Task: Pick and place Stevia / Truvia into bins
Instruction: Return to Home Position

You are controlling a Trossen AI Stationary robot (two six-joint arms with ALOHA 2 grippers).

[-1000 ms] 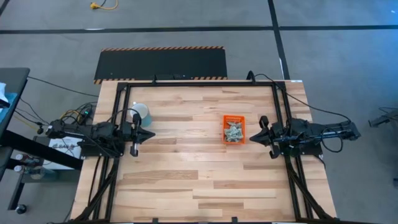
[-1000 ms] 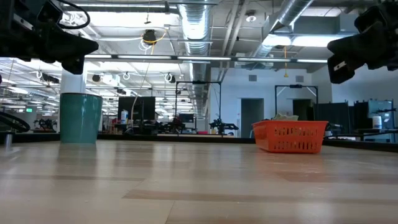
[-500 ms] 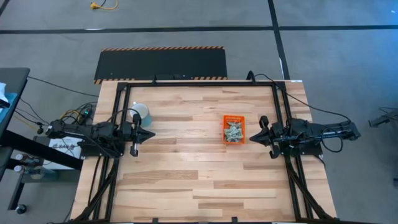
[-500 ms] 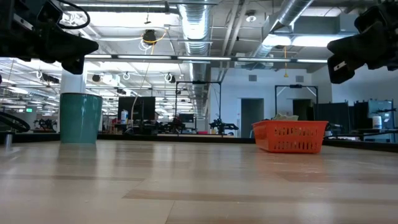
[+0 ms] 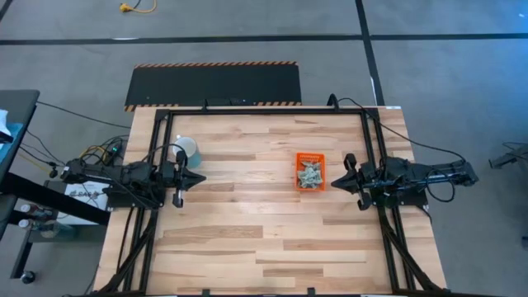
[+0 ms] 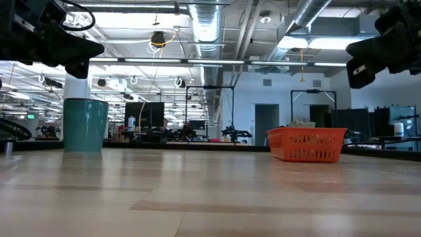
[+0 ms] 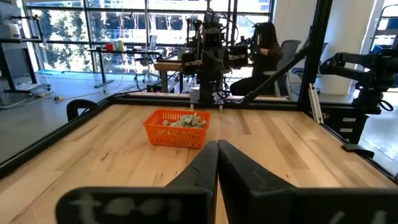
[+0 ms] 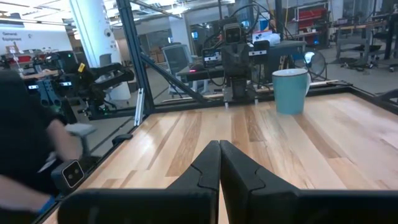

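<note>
We log Stevia packets (image 5: 310,176) heaped inside the orange tray (image 5: 310,155), right of centre on the wooden table (image 5: 264,235). Near the tray's right side, the right gripper (image 8: 219,144) has its fingers pressed together, empty. At the left edge, the left gripper (image 7: 217,146) is likewise closed and empty, near a cup (image 5: 188,148).

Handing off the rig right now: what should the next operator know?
Left gripper: shut, empty, parked at the left edge of the table, beside the cup.
Right gripper: shut, empty, parked at the right edge, near the orange tray.
Stevia packets: piled in the tray; none seen loose on the table.
Left to do: nothing visible to pick; both arms look home.
</note>
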